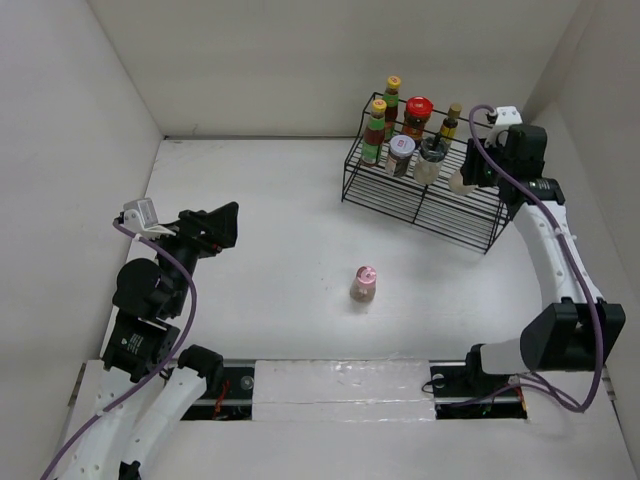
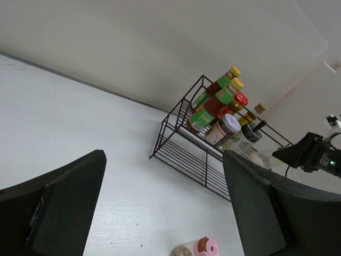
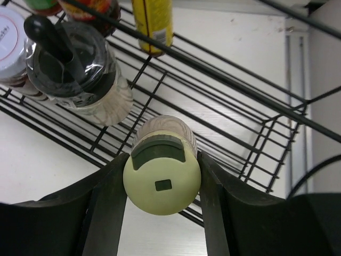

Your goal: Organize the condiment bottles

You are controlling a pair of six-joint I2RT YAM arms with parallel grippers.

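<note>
Right gripper (image 3: 162, 169) is clamped on the cream shaker (image 3: 161, 186), holding it over the upper shelf of the black wire rack (image 1: 420, 203), just beside the dark-topped shaker (image 3: 74, 66), though I can't tell whether its base touches the wires. Out on the white table (image 1: 270, 230) the pink-capped shaker (image 1: 364, 284) stands alone, well apart from the rack, and the left gripper (image 2: 162, 205) hangs over the table's left side, jaws spread with nothing between them

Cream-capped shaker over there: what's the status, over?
Right gripper shut on cream-capped shaker, at black wire rack. Left gripper open, empty. Pink-capped shaker loose on table. Nothing blocking.
</note>
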